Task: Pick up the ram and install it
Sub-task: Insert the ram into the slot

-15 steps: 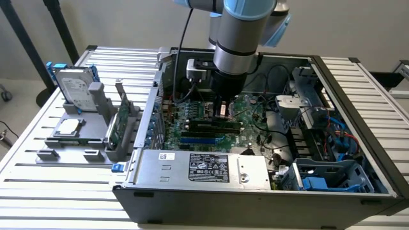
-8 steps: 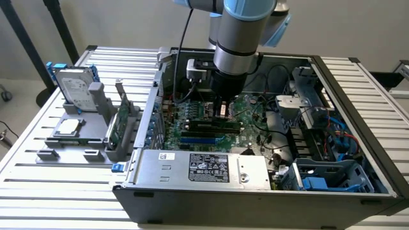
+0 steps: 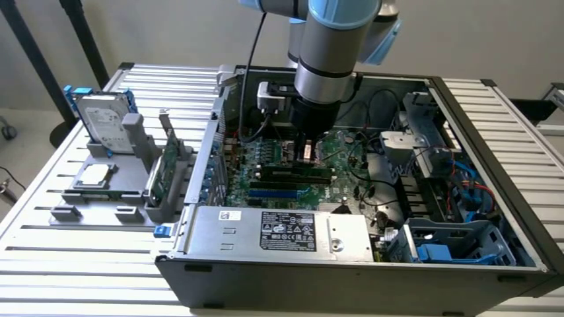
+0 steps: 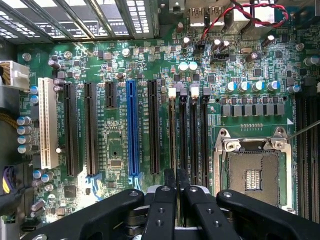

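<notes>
Hovering low inside the open computer case (image 3: pixel 493 198), gripper (image 4: pixel 176 181) over the motherboard (image 4: pixel 115 145) | fingers (image 4: pixel 170 180) pinched together on the top edge of the ram (image 4: pixel 173 135), which stands edge-up in a black memory slot (image 4: pixel 184 135) | CPU socket (image 4: pixel 252 172) just beside the slots

Case walls (image 3: pixel 211 142) hem the motherboard (image 4: pixel 115 145); cables (image 3: pixel 379 105) crowd beside arm, open above slots (image 4: pixel 192 135)
</notes>
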Robot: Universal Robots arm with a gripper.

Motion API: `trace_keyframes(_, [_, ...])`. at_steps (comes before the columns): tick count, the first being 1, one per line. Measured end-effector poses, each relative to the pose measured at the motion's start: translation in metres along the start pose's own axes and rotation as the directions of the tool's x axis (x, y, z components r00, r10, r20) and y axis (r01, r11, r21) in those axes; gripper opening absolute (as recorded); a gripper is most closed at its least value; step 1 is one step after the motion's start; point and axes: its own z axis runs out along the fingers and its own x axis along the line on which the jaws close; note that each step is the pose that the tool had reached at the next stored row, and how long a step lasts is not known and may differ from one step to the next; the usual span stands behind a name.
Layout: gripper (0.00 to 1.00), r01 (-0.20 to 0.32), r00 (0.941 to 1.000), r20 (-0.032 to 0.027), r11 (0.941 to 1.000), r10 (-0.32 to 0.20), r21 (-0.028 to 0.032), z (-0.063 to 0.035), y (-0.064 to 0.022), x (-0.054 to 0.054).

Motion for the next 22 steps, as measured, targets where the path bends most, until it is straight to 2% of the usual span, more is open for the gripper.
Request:
trace_keyframes(6, [0.13,0.000,1.0000,-0.0001,1.0000,0.000,-0.0009,0.0017,-0.0001,-0.0001])
trace_keyframes(18, [0.13,0.000,1.0000,-0.0008,0.9999,0.000,-0.0123,0.0032,-0.0001,-0.0001])
trace_keyframes(21, [0.15,0.000,1.0000,-0.0010,0.9999,0.000,-0.0138,0.0033,0.0001,-0.0001])
trace_keyframes(22, [0.22,0.000,1.0000,-0.0010,0.9999,0.000,-0.0140,0.0033,0.0000,-0.0001])
